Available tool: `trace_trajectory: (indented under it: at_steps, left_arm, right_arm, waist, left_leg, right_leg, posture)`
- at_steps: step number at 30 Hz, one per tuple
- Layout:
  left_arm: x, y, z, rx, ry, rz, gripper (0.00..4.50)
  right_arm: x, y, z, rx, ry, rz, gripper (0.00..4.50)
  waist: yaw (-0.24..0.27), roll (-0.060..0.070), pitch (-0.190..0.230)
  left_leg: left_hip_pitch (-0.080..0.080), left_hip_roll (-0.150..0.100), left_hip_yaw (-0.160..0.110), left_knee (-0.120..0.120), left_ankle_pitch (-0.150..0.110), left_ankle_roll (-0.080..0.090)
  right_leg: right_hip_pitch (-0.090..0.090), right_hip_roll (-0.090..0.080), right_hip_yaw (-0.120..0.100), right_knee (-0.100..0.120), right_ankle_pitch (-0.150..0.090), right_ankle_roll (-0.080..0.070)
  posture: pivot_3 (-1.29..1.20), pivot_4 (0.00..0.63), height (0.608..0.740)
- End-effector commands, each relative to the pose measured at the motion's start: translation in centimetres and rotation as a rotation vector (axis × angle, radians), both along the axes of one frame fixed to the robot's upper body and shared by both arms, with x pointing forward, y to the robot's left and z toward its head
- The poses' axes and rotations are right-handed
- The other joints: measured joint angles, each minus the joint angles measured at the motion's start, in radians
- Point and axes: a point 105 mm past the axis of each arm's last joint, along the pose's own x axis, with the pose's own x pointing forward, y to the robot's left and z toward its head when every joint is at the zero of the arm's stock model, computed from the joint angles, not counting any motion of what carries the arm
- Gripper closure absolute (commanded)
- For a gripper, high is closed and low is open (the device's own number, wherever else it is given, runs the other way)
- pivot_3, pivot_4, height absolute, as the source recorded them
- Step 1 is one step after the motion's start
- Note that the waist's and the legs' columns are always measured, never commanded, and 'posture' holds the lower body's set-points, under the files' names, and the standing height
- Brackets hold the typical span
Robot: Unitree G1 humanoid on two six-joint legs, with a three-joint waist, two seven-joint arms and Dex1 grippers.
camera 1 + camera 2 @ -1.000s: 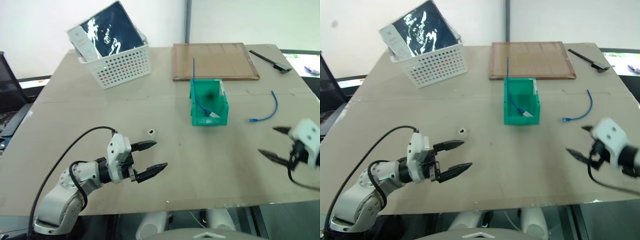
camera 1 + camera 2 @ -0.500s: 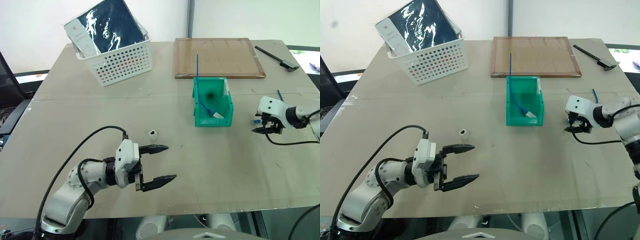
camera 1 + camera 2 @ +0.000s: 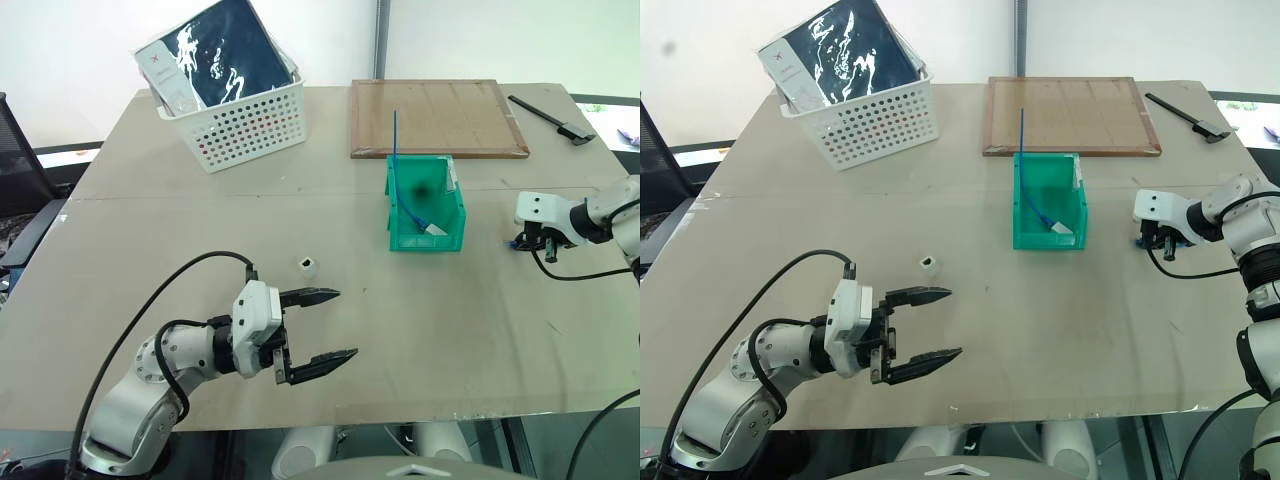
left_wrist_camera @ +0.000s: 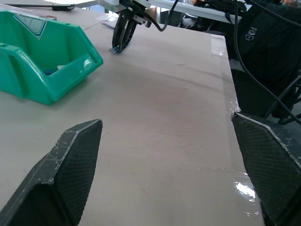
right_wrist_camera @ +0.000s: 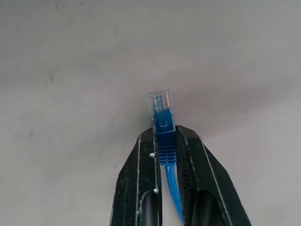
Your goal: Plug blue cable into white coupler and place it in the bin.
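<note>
My right gripper (image 5: 166, 134) is shut on the blue cable (image 5: 160, 104) just behind its clear plug, which sticks out past the fingertips just over the tabletop. In the head views this right gripper (image 3: 528, 243) points down at the table, right of the bin (image 3: 427, 243). The bin is green and translucent and stands at mid-table. The white coupler (image 3: 306, 266) lies loose on the table, near the left gripper (image 3: 330, 325). That gripper hangs open and empty, its fingers pointing right. The left wrist view shows the bin (image 4: 19, 70) and the right gripper (image 4: 123, 37) beyond it.
A second blue cable (image 3: 395, 150) stands up out of the bin. At the back left is a white perforated basket (image 3: 245, 125) with a dark package in it. A wooden board (image 3: 435, 118) lies behind the bin, and a black tool (image 3: 548, 108) lies at the far right.
My right gripper has swung forward to the blue cable's plug end, tipped down and shut on it. The left gripper has stayed open and nearly still.
</note>
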Motion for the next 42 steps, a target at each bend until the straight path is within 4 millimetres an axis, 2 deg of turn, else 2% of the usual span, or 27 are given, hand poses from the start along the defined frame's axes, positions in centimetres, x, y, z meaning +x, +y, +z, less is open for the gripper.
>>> trace_trajectory:
  at_steps: [1, 3, 6, 7, 9, 10, 12, 16, 18, 20, 21, 22, 23, 25, 26, 28, 32, 35, 38, 42]
  left_arm:
    - [-0.1, -0.3, 0.8, -0.012, -0.043, -0.008, 0.00]
    - [0.3, -0.1, 0.5, -0.005, -0.042, 0.009, 0.00]
    - [0.8, 0.3, 0.1, 0.014, -0.035, 0.033, 0.00]
    - [1.0, 0.5, -0.1, 0.021, -0.032, 0.043, 0.00]
    - [1.4, 0.9, -0.4, 0.041, -0.028, 0.055, 0.00]
    - [1.5, 1.1, -0.5, 0.047, -0.029, 0.056, 0.00]
    - [1.9, 1.4, -0.7, 0.067, -0.037, 0.067, 0.00]
    - [2.2, 1.6, -0.9, 0.092, -0.048, 0.065, 0.00]
    - [2.4, 1.5, -1.2, 0.118, -0.046, 0.058, 0.00]
    - [2.5, 1.3, -1.6, 0.157, -0.048, 0.041, 0.00]
    - [2.7, 1.1, -1.8, 0.164, -0.045, 0.038, 0.00]
    - [2.9, 1.0, -1.9, 0.174, -0.042, 0.042, 0.00]
    - [3.1, 0.8, -2.0, 0.181, -0.045, 0.039, 0.00]
    - [3.6, 0.4, -2.1, 0.198, -0.052, 0.031, 0.00]
    - [3.8, 0.2, -2.2, 0.203, -0.051, 0.026, 0.00]
    - [4.1, -0.3, -2.5, 0.231, -0.058, -0.003, 0.00]
    - [5.3, -1.5, -2.6, 0.271, -0.080, -0.043, 0.00]
    - [6.4, -2.2, -2.6, 0.314, -0.104, -0.061, 0.00]
    - [7.7, -3.4, -2.1, 0.353, -0.120, -0.088, 0.00]
    - [8.6, -4.1, -2.4, 0.398, -0.105, -0.112, 0.00]
  right_arm:
    - [-1.8, 1.4, 0.0, 0.051, 0.072, 0.050, 4.46]
    - [-3.5, 4.4, 0.5, 0.090, 0.087, 0.125, 4.46]
    - [-7.3, 10.2, 0.3, 0.147, 0.110, 0.259, 4.46]
    - [-8.2, 11.4, 0.1, 0.154, 0.111, 0.284, 4.46]
    - [-9.8, 15.1, -0.7, 0.171, 0.102, 0.347, 4.46]
    - [-10.1, 16.2, -0.8, 0.176, 0.097, 0.360, 4.46]
    - [-10.0, 18.5, -1.2, 0.198, 0.075, 0.365, 4.46]
    - [-9.1, 20.7, -1.9, 0.176, 0.029, 0.377, 4.46]
    - [-7.8, 21.8, -2.2, 0.166, -0.019, 0.378, 4.46]
    - [-7.4, 22.2, -2.1, 0.192, -0.029, 0.381, 3.67]
    - [-7.6, 22.1, -2.0, 0.208, -0.021, 0.381, 3.48]
    - [-7.8, 21.9, -1.9, 0.224, -0.016, 0.381, 2.88]
    - [-8.1, 21.8, -1.4, 0.261, -0.018, 0.380, 2.56]
    - [-9.2, 21.7, -0.2, 0.360, -0.002, 0.389, 1.57]
    - [-9.9, 21.6, 0.5, 0.421, 0.004, 0.399, 1.31]
    - [-11.0, 21.4, 1.9, 0.537, -0.007, 0.399, 0.15]
    - [-12.5, 18.8, 3.0, 0.651, -0.118, 0.304, 0.03]
    - [-13.8, 16.4, 2.7, 0.649, -0.232, 0.220, 0.03]
    - [-16.5, 13.5, 1.7, 0.640, -0.324, 0.067, 0.03]
    - [-18.6, 12.1, 1.2, 0.664, -0.378, -0.047, 0.03]
  waist:
    - [0.000, 0.000, 0.000]
    - [0.001, 0.001, 0.000]
    - [-0.007, 0.003, -0.002]
    - [-0.009, 0.003, -0.002]
    - [-0.010, 0.003, -0.002]
    - [-0.009, 0.003, -0.002]
    - [-0.006, 0.003, -0.002]
    - [0.003, 0.002, -0.002]
    - [-0.001, 0.002, -0.003]
    - [-0.003, 0.001, -0.003]
    - [-0.003, 0.001, -0.003]
    - [-0.003, 0.001, -0.003]
    - [-0.002, 0.001, -0.003]
    - [0.001, 0.001, -0.003]
    - [0.003, 0.002, -0.003]
    - [0.000, 0.002, -0.003]
    - [0.006, 0.001, -0.003]
    - [0.010, 0.001, -0.003]
    - [0.023, 0.001, -0.004]
    - [0.006, 0.001, -0.005]
  left_leg:
    - [0.000, 0.000, -0.001, 0.000, 0.000, 0.000]
    - [-0.001, 0.001, -0.002, -0.001, 0.000, 0.000]
    - [-0.002, 0.002, -0.002, -0.001, 0.000, 0.000]
    - [-0.002, 0.003, -0.001, -0.001, -0.001, -0.001]
    - [-0.002, 0.003, 0.000, -0.001, -0.001, -0.001]
    - [-0.002, 0.004, 0.001, -0.001, -0.001, -0.001]
    - [-0.002, 0.003, 0.000, -0.001, -0.001, -0.001]
    - [-0.002, 0.002, -0.001, 0.002, -0.001, -0.001]
    - [-0.002, 0.002, -0.001, 0.002, -0.001, -0.001]
    - [-0.001, 0.002, -0.001, 0.002, 0.000, -0.002]
    - [-0.001, 0.002, -0.001, 0.001, 0.000, -0.002]
    - [-0.001, 0.002, -0.001, 0.001, 0.000, -0.002]
    - [-0.001, 0.002, -0.001, 0.001, 0.000, -0.002]
    - [-0.002, 0.002, -0.002, 0.001, 0.000, -0.002]
    - [-0.003, 0.002, -0.003, 0.001, 0.000, -0.002]
    - [-0.004, 0.002, -0.003, 0.001, 0.000, -0.002]
    - [-0.003, 0.002, -0.002, 0.000, 0.000, -0.002]
    - [-0.003, 0.001, -0.005, 0.001, 0.000, -0.002]
    - [-0.003, 0.000, -0.005, 0.001, 0.000, -0.002]
    - [0.000, 0.001, -0.001, 0.002, 0.000, -0.002]
  right_leg:
    - [0.000, 0.000, -0.001, 0.000, 0.000, 0.000]
    - [-0.001, 0.000, -0.001, 0.000, 0.000, 0.000]
    - [-0.004, 0.000, -0.001, 0.000, 0.000, 0.000]
    - [-0.004, 0.000, 0.001, 0.000, 0.000, 0.000]
    - [-0.005, 0.000, 0.002, 0.000, 0.000, 0.000]
    - [-0.005, 0.000, 0.002, 0.000, 0.000, 0.000]
    - [-0.005, 0.001, 0.001, 0.000, 0.000, 0.000]
    - [-0.003, 0.002, 0.000, 0.001, 0.001, 0.000]
    - [-0.003, 0.002, -0.001, 0.001, 0.001, 0.000]
    - [-0.003, 0.003, 0.000, 0.001, 0.002, 0.000]
    - [-0.003, 0.003, 0.000, 0.001, 0.002, 0.000]
    - [-0.003, 0.003, 0.000, 0.001, 0.002, 0.000]
    - [-0.003, 0.003, 0.000, 0.001, 0.002, 0.000]
    - [-0.003, 0.003, -0.001, 0.000, 0.002, 0.000]
    - [-0.003, 0.003, -0.002, 0.000, 0.002, 0.000]
    - [-0.004, 0.003, -0.002, 0.000, 0.002, 0.000]
    - [-0.004, 0.003, -0.001, 0.000, 0.002, 0.000]
    - [-0.003, 0.002, -0.004, 0.001, 0.002, 0.000]
    - [-0.003, 0.002, -0.004, 0.002, 0.002, 0.000]
    - [-0.003, 0.002, 0.000, 0.007, 0.001, 0.000]
  posture:
    - [0.00, 0.150, 0.740]
    - [0.00, 0.150, 0.740]
    - [0.00, 0.150, 0.740]
    - [0.00, 0.150, 0.740]
    - [0.00, 0.150, 0.740]
    - [0.00, 0.150, 0.740]
    - [0.00, 0.150, 0.740]
    - [0.00, 0.150, 0.740]
    - [0.00, 0.150, 0.740]
    - [0.00, 0.150, 0.740]
    - [0.00, 0.150, 0.740]
    - [0.00, 0.150, 0.740]
    - [0.00, 0.150, 0.740]
    - [0.00, 0.150, 0.740]
    - [0.00, 0.150, 0.740]
    - [0.00, 0.150, 0.740]
    - [0.00, 0.150, 0.740]
    - [0.00, 0.150, 0.740]
    - [0.00, 0.150, 0.740]
    - [0.00, 0.150, 0.740]
